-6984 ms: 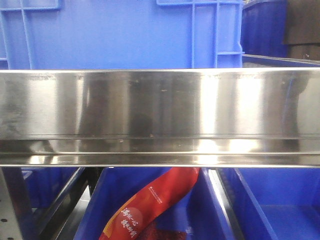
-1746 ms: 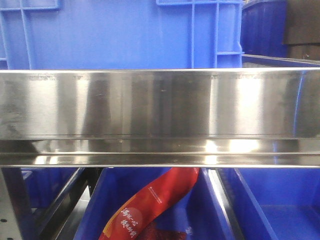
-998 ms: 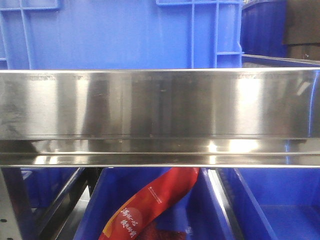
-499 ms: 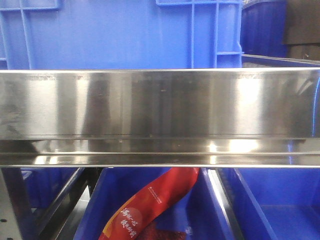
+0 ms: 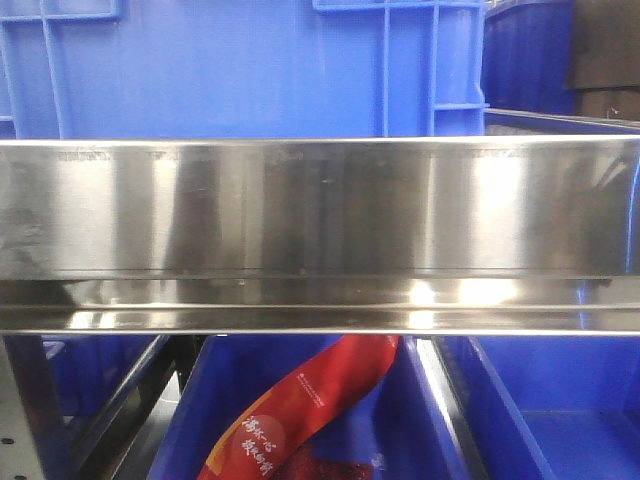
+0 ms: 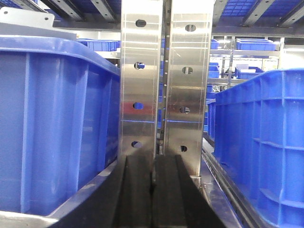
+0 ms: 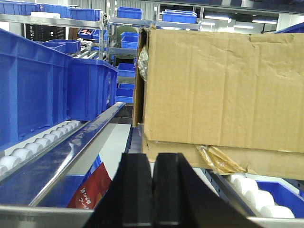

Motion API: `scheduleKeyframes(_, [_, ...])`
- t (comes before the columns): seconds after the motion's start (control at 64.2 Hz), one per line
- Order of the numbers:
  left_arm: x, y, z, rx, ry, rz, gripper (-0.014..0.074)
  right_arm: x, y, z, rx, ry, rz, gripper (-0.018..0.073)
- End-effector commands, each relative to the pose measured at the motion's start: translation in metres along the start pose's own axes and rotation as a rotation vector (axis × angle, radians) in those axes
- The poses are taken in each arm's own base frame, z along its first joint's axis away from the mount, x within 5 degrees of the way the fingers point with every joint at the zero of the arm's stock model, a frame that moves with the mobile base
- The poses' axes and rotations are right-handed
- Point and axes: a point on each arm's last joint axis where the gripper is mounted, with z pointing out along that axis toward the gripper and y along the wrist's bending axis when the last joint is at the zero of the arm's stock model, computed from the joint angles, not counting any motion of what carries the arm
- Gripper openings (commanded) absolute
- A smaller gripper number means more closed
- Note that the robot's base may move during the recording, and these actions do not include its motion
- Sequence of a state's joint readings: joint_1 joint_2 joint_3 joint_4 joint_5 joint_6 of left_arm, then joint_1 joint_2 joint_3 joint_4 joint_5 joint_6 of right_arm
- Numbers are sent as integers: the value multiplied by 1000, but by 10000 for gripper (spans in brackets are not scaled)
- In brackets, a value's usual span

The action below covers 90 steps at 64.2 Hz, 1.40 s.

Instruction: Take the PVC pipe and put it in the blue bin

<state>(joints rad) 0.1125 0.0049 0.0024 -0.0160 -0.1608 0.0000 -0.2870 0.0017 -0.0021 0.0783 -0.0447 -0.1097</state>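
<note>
My left claw (image 6: 153, 190) is pressed together, its two black fingers (image 6: 135, 190) meeting along a thin seam with nothing between them. It points at a pair of slotted steel uprights (image 6: 164, 80) standing side by side, with a blue bin (image 6: 52, 123) close on one side and another blue crate (image 6: 266, 142) on the other.

My right claw (image 7: 153, 190) is closed the same way, fingers touching and empty. Ahead of it sits a cardboard box (image 7: 223, 85), resting on a second, flatter carton whose torn plastic wrap (image 7: 218, 159) shows at the lower edge. A row of white rollers (image 7: 33, 142) runs along beside a line of blue crates, and a red packet (image 7: 90, 192) with white lettering lies low down beside a metal rail.

From the front view a broad steel beam (image 5: 320, 230) fills the middle, a large blue crate (image 5: 250, 65) behind it, and a red bag (image 5: 300, 410) lying in a blue tub below. Compared with the earlier front pictures almost nothing differs: only the faint reflections on the steel have shifted a little; the bag and crates lie as they did.

I cannot see the PVC pipe in any view.
</note>
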Motion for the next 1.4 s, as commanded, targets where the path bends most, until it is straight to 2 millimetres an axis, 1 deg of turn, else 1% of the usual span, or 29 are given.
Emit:
scheduleKeyframes(0.0, [-3,0,0,5,-25,0,-111,0,0,0,6,-8,-4,-167])
scheduleKeyframes(0.109, [-3,0,0,5,-25,0,-111,4,0,0,1,35,-4,-167])
scheduleKeyframes(0.187, [-3,0,0,5,-25,0,-111,10,1,-1,-6,99,-4,-167])
scheduleKeyframes(0.436, [-3,0,0,5,-25,0,-111,10,1,-1,-6,100,-4,-167])
scheduleKeyframes(0.608, [-3,0,0,5,-25,0,-111,6,0,0,-1,55,-4,-167])
scheduleKeyframes(0.701, [-3,0,0,5,-25,0,-111,0,0,0,6,-1,-4,-167])
scheduleKeyframes(0.966, [-3,0,0,5,-25,0,-111,-4,-1,0,11,-46,-4,-167])
scheduleKeyframes(1.387, [-3,0,0,5,-25,0,-111,-4,-1,0,11,-52,-4,-167])
